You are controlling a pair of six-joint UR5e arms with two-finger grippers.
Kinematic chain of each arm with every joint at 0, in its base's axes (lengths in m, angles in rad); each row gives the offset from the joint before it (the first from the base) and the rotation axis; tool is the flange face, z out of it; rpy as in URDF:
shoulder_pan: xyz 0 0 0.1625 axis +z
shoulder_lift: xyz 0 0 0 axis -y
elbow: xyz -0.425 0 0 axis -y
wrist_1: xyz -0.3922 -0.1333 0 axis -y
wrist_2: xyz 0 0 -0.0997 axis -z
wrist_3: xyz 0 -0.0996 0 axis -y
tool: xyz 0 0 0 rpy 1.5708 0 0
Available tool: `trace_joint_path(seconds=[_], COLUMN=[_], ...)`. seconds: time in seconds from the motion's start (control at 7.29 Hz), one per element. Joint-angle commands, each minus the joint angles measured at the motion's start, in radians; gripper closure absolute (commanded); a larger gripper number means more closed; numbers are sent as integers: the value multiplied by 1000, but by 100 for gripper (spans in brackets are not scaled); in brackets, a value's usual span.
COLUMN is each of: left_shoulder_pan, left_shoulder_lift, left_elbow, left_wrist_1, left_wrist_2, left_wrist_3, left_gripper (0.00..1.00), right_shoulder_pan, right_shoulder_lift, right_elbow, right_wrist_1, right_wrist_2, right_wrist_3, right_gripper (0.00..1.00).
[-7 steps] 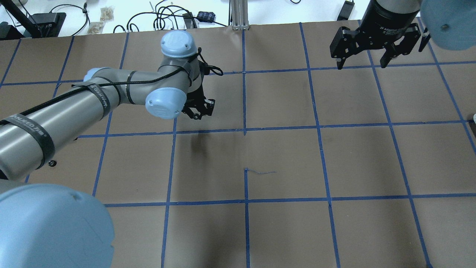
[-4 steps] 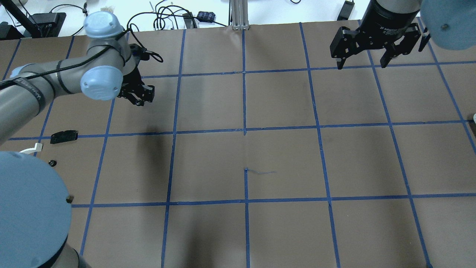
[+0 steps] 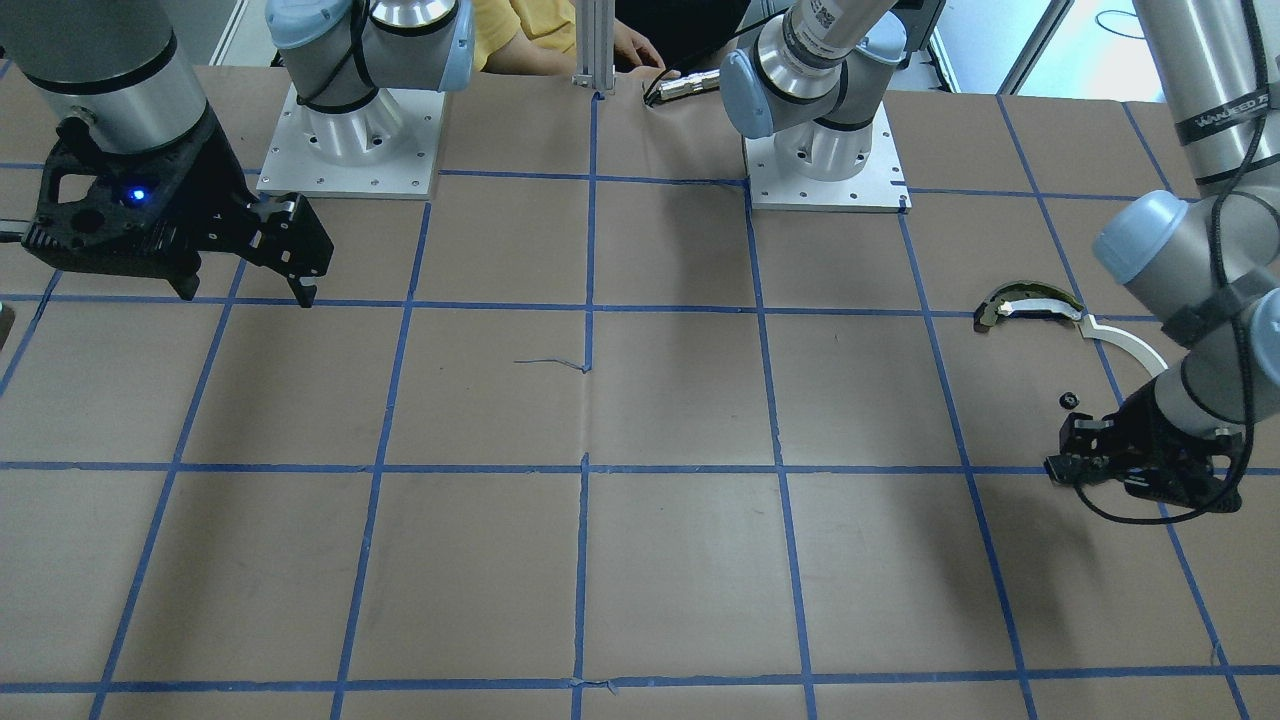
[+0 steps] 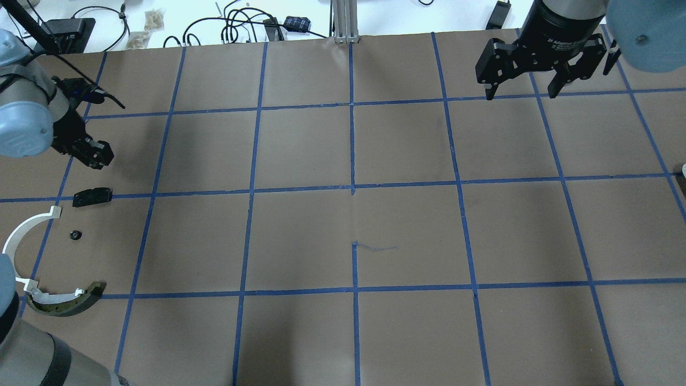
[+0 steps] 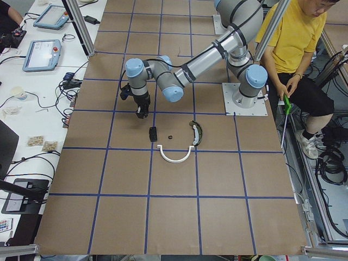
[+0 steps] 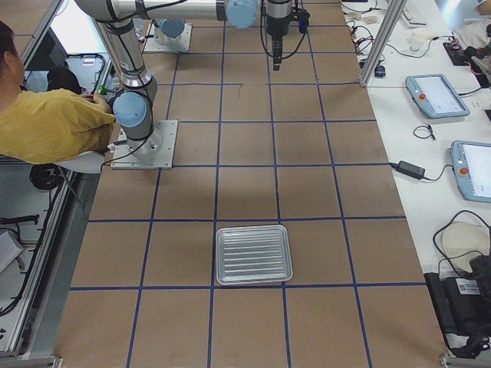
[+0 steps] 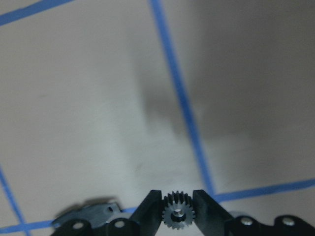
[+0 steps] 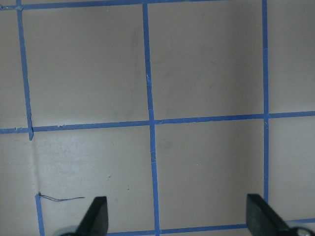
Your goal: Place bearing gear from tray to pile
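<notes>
My left gripper (image 4: pixel 97 154) is shut on a small dark bearing gear (image 7: pixel 178 214), seen between the fingertips in the left wrist view. It hovers just beyond the pile at the table's far left. The pile holds a flat black plate (image 4: pixel 92 197), a thin white arc strip (image 4: pixel 20 236), a dark curved piece with a pale band (image 4: pixel 67 302) and a tiny black part (image 4: pixel 75 234). In the front-facing view the left gripper (image 3: pixel 1075 458) is next to the tiny part (image 3: pixel 1069 401). My right gripper (image 4: pixel 522 92) is open and empty at the far right. The metal tray (image 6: pixel 253 254) shows only in the exterior right view.
Brown paper with a blue tape grid (image 4: pixel 353 187) covers the table. Cables and small boxes (image 4: pixel 252 24) lie beyond the far edge. A person in yellow (image 5: pixel 293 38) sits by the robot bases.
My left arm has swung from the table's middle far to the left, carrying the gear to just beyond the pile. The right arm has not moved.
</notes>
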Motion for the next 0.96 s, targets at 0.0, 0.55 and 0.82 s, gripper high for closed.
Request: trace_joint_path(seconds=[0.0,0.55,0.82], left_shoulder_pan=[181,195,145], left_shoulder_lift=[14,12,12], left_elbow=[-90,-163,-172], left_wrist_1=[2,-3,-3], left_wrist_2=[-8,-74,-76], left_wrist_3=[105,50,-8], left_gripper=[100,100,100], right_shoulder_pan=[1,1,1], right_shoulder_lift=[-4,-4,-4], right_elbow=[14,20,20], right_wrist_1=[-1,-3,-1], right_wrist_2=[6,9,9], right_wrist_3=[0,0,0], right_gripper=[0,0,0])
